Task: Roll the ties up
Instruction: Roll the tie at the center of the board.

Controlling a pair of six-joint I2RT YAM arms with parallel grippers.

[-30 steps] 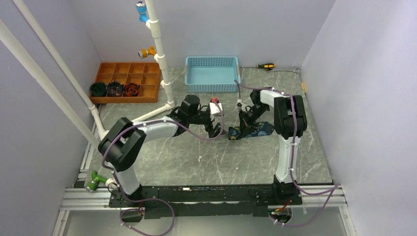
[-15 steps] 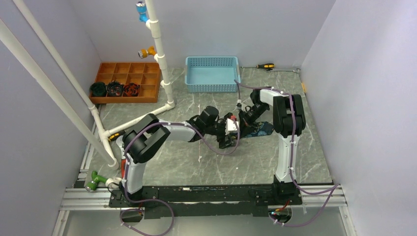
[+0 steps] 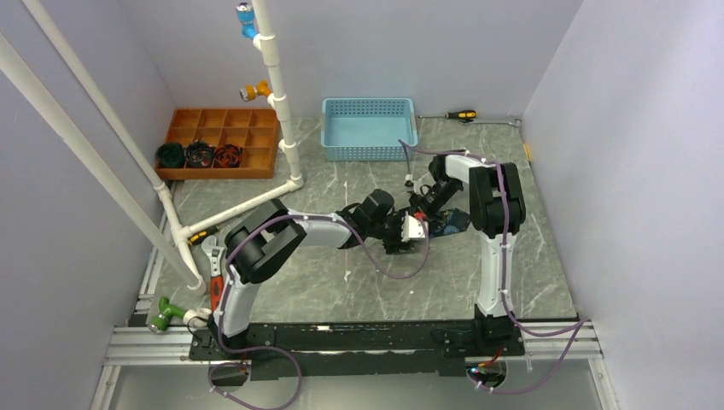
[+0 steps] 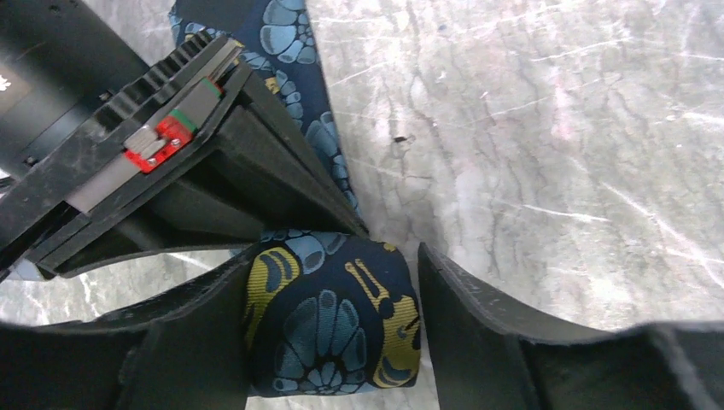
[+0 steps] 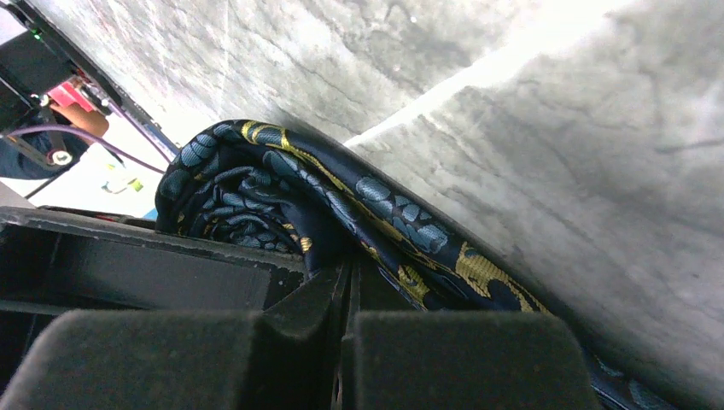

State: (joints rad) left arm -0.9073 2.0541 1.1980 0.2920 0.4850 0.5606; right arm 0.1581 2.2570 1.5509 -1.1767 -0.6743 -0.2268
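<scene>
Paisley necktie (image 4: 329,337) likely limp, slippery: left hand (image 4: 333,286) is closing around its rolled end sideways, right hand (image 4: 346,218) closed, pinning the tail just beyond.

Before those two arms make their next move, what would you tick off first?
1. Rolled end of the dark navy paisley fabric necktie sits inside the left pincer: ok.
2. Both left fingers touch the roll: not yet.
3. Right pincer is closed, its tip against the tie beside the roll: ok.
4. Right pincer actually pinches fabric: cannot tell.
5. Roll wound evenly: not ok, it looks bunched in the right wrist view.
6. Unrolled tail lies flat on the grey marbled tabletop: ok.
</scene>
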